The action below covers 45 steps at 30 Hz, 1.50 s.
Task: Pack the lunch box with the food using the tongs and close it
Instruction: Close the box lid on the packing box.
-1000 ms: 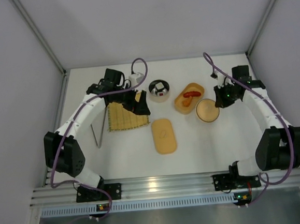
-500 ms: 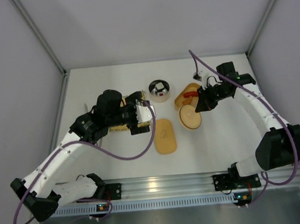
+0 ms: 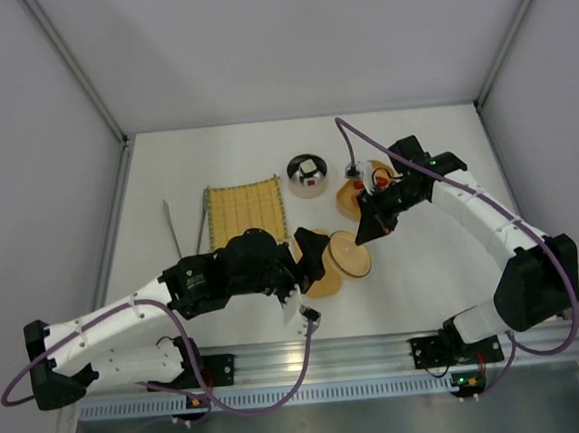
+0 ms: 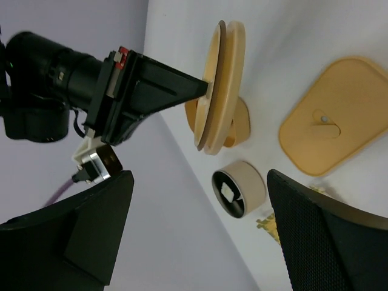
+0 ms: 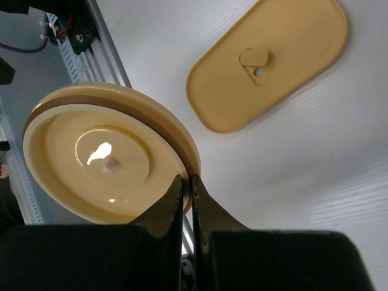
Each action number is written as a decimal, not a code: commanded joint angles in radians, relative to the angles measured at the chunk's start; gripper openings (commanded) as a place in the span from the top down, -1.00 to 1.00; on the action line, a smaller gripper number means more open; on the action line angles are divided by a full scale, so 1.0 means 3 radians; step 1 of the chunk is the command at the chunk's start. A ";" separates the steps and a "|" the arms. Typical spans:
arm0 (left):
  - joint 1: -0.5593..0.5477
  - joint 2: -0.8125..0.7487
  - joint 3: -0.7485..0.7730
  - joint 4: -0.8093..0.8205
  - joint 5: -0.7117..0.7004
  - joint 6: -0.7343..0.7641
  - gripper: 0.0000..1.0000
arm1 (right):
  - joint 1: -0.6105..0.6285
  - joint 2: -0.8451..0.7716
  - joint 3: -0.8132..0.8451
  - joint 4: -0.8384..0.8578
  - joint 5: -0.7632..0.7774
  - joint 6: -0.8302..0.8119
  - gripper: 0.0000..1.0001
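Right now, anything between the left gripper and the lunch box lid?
Nothing visible covers the lunch box lid. The round tan lid, pinched by the right gripper, hangs close beside it, near the left gripper.

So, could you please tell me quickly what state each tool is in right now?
Left tool: open, holding nothing.
Right tool: closed on the rim of the round tan lid.

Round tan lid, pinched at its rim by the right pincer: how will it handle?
Probably stiff: the round tan lid shows no bend though the right pincer grips one edge only. Likely slippery: its glossy face shows glare, so it could pivot in that pinch. Released on edge, it may roll.
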State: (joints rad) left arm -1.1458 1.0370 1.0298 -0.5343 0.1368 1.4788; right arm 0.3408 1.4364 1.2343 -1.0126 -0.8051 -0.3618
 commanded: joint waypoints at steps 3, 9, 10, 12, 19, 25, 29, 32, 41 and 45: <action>-0.0184 0.0117 0.0085 -0.0070 0.0025 0.0736 -0.86 | 0.0203 -0.0013 0.0012 -0.0193 -0.0307 -0.0067 1.00; -0.0261 0.0337 0.0208 -0.0085 0.0030 0.0701 -0.74 | 0.0285 -0.0022 0.0038 -0.0286 -0.0389 -0.0123 1.00; -0.0261 0.0363 0.0223 -0.0080 0.0040 0.0690 -0.72 | 0.0290 -0.0012 0.0033 -0.0296 -0.0400 -0.0123 1.00; -0.0276 0.0424 0.0264 -0.0086 0.0040 0.0685 -0.60 | 0.0311 -0.0017 0.0033 -0.0301 -0.0435 -0.0128 1.00; -0.0374 0.0537 0.0377 0.0022 -0.0021 0.0410 0.09 | 0.0362 -0.0058 0.0017 -0.0276 -0.0471 -0.0108 1.00; -0.0435 0.0465 0.0377 -0.0014 -0.0093 0.0124 0.77 | 0.0332 -0.0125 0.0130 -0.0219 -0.0451 -0.0062 0.26; -0.0466 0.0445 0.0443 -0.0039 -0.0169 -0.0173 1.00 | 0.0250 -0.0150 0.0303 -0.0204 -0.0446 -0.0011 -0.14; -0.0471 0.0500 0.0631 -0.0055 -0.0286 -0.0663 1.00 | 0.0087 -0.0176 0.0436 -0.0204 -0.0318 -0.0026 -0.33; -0.0130 0.0787 0.1195 -0.0515 -0.0105 -0.3439 1.00 | -0.1356 -0.0467 0.0585 -0.0112 -0.0946 -0.0128 -0.83; 0.0785 0.1016 0.1332 -0.0601 0.0758 -0.4477 1.00 | -0.1356 -0.0753 0.0101 -0.0020 -0.1084 -0.0195 -0.87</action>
State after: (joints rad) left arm -1.0519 1.2888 1.3697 -0.6739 0.1761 0.5022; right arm -0.0746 1.2926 1.3346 -1.0435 -1.0130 -0.3752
